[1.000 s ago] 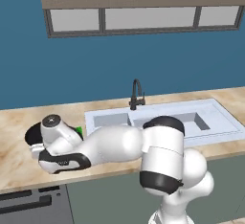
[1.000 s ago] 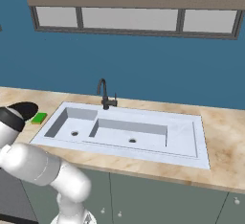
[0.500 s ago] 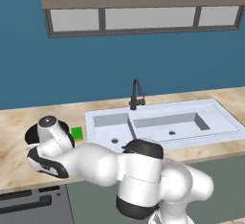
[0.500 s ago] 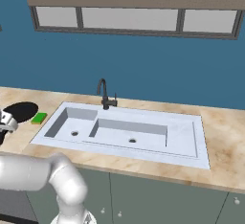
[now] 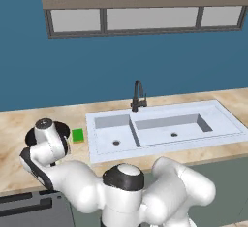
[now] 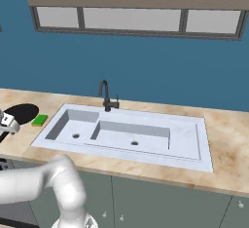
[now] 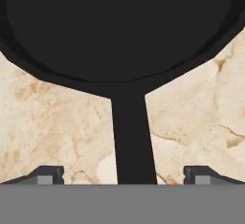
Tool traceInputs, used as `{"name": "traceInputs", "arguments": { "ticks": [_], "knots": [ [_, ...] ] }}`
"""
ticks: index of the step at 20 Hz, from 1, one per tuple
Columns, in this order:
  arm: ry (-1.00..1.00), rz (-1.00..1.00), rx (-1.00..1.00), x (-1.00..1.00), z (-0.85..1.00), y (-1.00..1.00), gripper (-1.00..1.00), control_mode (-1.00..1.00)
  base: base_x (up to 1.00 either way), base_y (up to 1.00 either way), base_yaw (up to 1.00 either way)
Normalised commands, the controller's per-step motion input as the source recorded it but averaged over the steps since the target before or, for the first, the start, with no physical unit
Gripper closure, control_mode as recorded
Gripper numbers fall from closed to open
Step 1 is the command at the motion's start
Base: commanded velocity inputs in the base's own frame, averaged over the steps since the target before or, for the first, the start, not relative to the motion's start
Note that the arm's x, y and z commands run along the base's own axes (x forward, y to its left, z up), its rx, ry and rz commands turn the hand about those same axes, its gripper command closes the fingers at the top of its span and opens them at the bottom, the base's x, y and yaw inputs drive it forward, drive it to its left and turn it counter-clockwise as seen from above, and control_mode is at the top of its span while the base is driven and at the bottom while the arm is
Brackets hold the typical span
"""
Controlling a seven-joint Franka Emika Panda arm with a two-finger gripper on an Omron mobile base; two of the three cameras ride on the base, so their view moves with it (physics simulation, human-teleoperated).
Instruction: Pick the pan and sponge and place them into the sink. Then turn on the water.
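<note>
The black pan point(image 7: 119, 27) takes up the top of the hand view, and its straight handle point(image 7: 131, 137) runs down between my fingertips point(image 7: 48, 175). My gripper point(image 7: 124, 176) is open, one finger on each side of the handle and well apart from it. In the base views the pan point(image 6: 19, 111) lies on the counter left of the sink point(image 6: 185, 137), partly hidden by my wrist point(image 5: 46, 133). The green sponge point(image 5: 77, 135) rests between the pan and the sink's point(image 5: 223, 119) rim. No water runs from the black faucet point(image 5: 138, 95).
The beige stone counter point(image 5: 14, 124) extends on both sides of the sink. A blue wall with a window band stands behind it. My white arm point(image 5: 131, 192) crosses the front of the counter in the left base view.
My arm has swung left along the counter, away from the sink, and the hand now hangs over the pan's handle. The pan, sponge and sink have stayed put.
</note>
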Motion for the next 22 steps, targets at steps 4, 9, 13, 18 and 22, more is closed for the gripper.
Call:
{"name": "traceInputs", "arguments": {
  "ticks": [4, 9, 13, 18, 22],
  "knots": [
    [0.00, 0.00, 0.00, 0.05, -0.21, 0.26, 1.00, -1.00, 0.00, 0.00, 0.00],
    [-0.07, 0.00, -0.01, -0.22, -0.02, 0.02, 1.00, -1.00, 0.00, 0.00, 0.00],
    [0.00, 0.00, 0.00, -0.04, -0.02, -0.29, 1.00, -1.00, 0.00, 0.00, 0.00],
    [-0.04, -0.03, 0.08, -0.30, 0.13, -0.52, 1.00, -1.00, 0.00, 0.00, 0.00],
    [-0.04, -0.14, 0.20, -0.30, 0.53, -0.59, 1.00, -1.00, 0.00, 0.00, 0.00]
  ]
}}
